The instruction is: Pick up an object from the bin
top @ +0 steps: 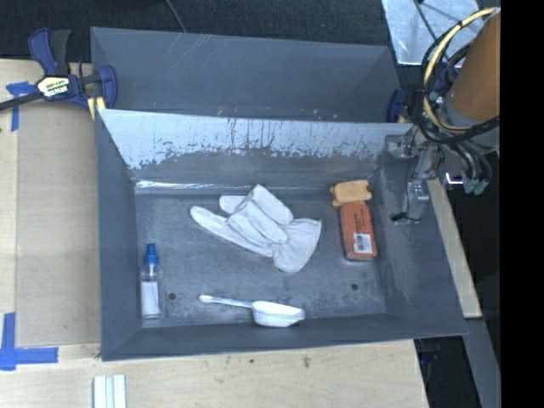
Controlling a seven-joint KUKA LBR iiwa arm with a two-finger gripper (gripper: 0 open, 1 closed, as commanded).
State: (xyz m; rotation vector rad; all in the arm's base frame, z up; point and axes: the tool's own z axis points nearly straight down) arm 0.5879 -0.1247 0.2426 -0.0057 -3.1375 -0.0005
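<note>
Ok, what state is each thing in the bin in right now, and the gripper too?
White glove: limp, lying flat mid-floor.
Orange block: lying flat at the right, label up, tan piece at its far end.
Small bottle: on its side at the left, blue cap on.
White spoon: lying by the near wall, bowl toward the right.
Gripper: over the bin at its right wall, clear of the orange block.

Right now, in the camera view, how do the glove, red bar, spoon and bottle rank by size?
Largest: glove
Then: red bar
Last: spoon and bottle look alike, so unranked.
</note>
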